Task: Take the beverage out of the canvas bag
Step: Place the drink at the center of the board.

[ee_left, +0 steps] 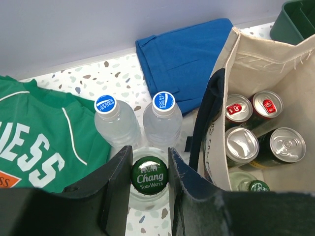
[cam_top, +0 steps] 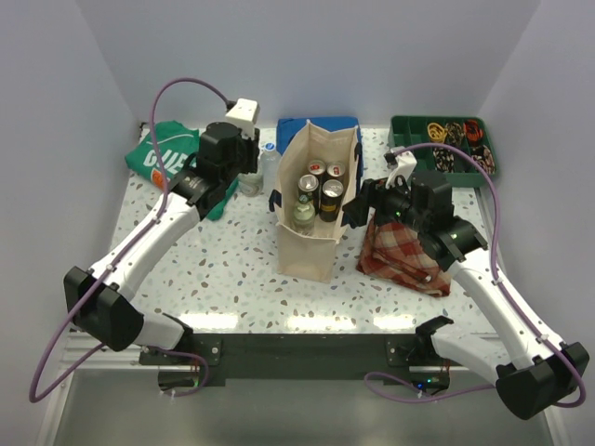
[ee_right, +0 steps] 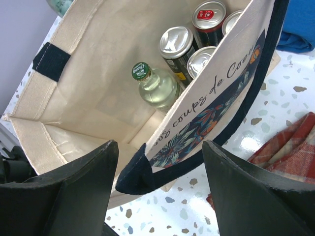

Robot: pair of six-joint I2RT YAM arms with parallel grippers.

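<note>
Left gripper (ee_left: 149, 162): jaws tight around soda bottle's cap, holding it above table (cam_top: 214, 269) left of canvas bag (cam_top: 302, 255) | right gripper (ee_right: 160, 147): jaws wide, straddling bag's right wall | cans (ee_right: 177, 42), green-capped bottle (ee_right: 155, 86) upright inside, probably nearer right arm.

Speckled terrazzo table (cam_top: 223, 265), pale bare walls (cam_top: 316, 56)

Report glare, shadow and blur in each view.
Top external: even light, soft shadows, glare streaks on the table near its near edge. Left wrist: Chang bottle sharp, left tool dark and soft in the foreground. Right wrist: can tops shine, table glares beside the plaid cloth, right tool nearly black.
</note>
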